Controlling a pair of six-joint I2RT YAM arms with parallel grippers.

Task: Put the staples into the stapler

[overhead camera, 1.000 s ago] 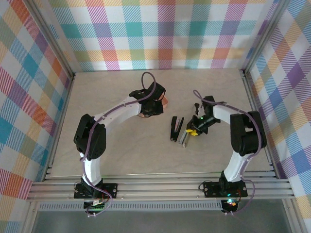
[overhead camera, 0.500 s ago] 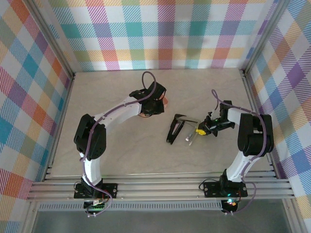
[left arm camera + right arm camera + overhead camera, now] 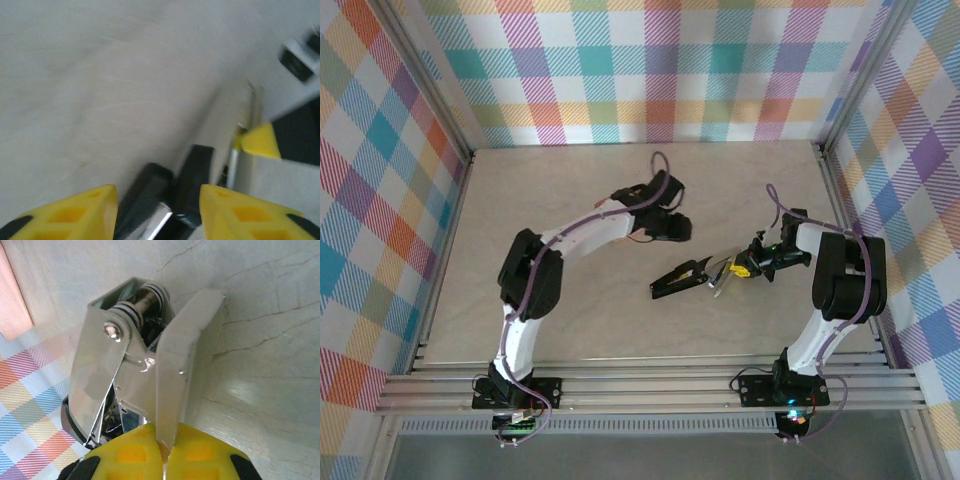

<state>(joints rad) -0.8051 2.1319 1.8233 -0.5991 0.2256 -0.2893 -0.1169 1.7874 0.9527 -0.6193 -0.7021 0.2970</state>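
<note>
The stapler (image 3: 680,277) lies opened out in mid-table, its black body pointing left and its metal parts (image 3: 720,268) to the right. My right gripper (image 3: 737,268) is shut on a thin metal plate of the stapler (image 3: 125,365), pinched flat between the yellow pads of the right gripper (image 3: 165,445). My left gripper (image 3: 678,230) hovers just behind the stapler. In the left wrist view, the left gripper (image 3: 156,192) stands open with nothing held, and the black stapler body (image 3: 197,170) lies on the table beyond its fingertips. The staples are out of view.
A salmon-orange tray (image 3: 11,295) lies on the table beyond the stapler in the right wrist view. The plaid enclosure walls (image 3: 660,60) stand round the table on three sides. The right gripper's yellow finger (image 3: 257,142) is close to the left gripper.
My left arm swung right, from the tray toward the stapler, and its jaws opened. The right gripper closed on the stapler's metal plate, and the stapler turned to lie more sideways.
</note>
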